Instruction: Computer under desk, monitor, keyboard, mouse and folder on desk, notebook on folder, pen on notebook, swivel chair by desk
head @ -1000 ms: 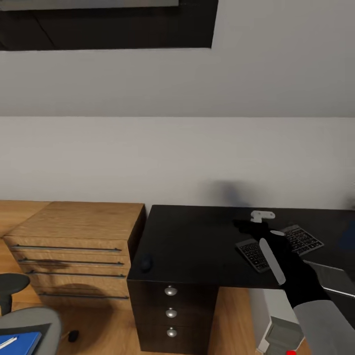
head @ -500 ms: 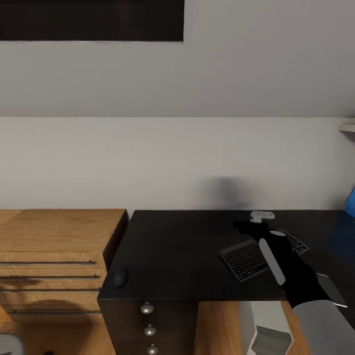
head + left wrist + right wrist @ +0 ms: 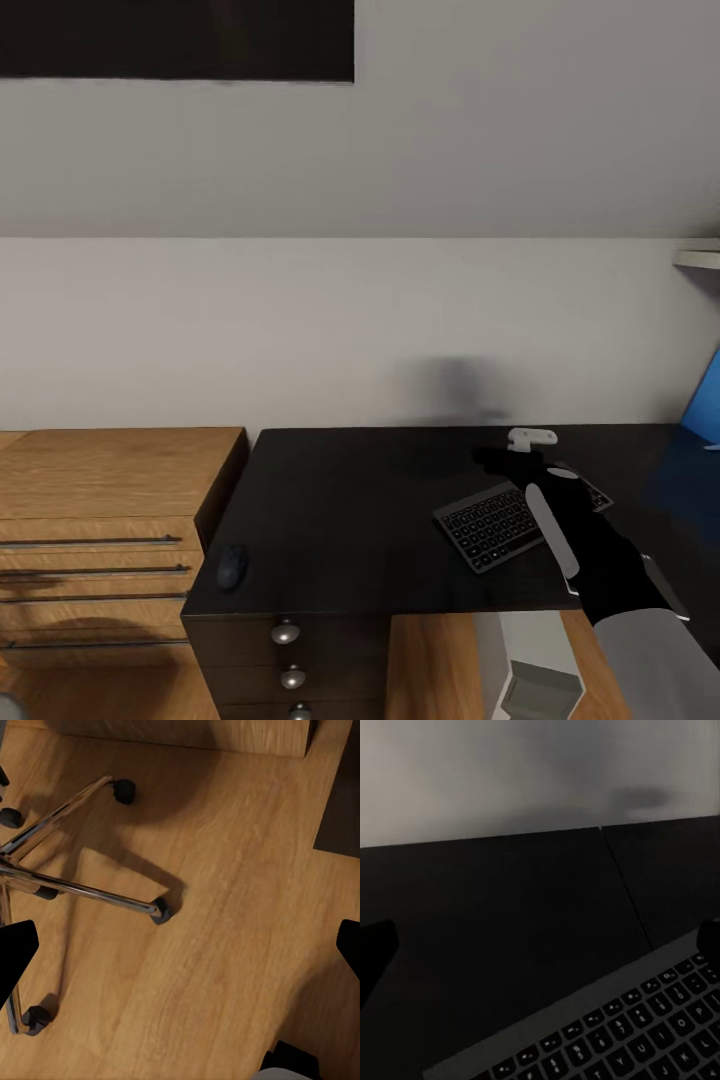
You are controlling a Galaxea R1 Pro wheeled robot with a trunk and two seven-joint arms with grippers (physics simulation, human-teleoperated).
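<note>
The right gripper (image 3: 510, 455) is held over the black desk (image 3: 360, 500) with its fingers spread wide and nothing between them. Just beneath and beside it the keyboard (image 3: 505, 522) lies flat, its long axis running diagonally across the desk; many of its key legends can be read. Well apart, at the desk's far-left front edge, the mouse (image 3: 231, 568) is seen, and the left gripper (image 3: 180, 945) is parted over the wooden floor (image 3: 225, 945) near the swivel chair (image 3: 67, 881) base.

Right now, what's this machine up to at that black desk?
It's tidying a workspace. Its right arm reaches over the black desk, with the right gripper above a keyboard lying flat there. A mouse sits near the desk's front left corner. The left gripper hangs open over the wooden floor beside a swivel chair's base. Neither appears to hold anything.
</note>
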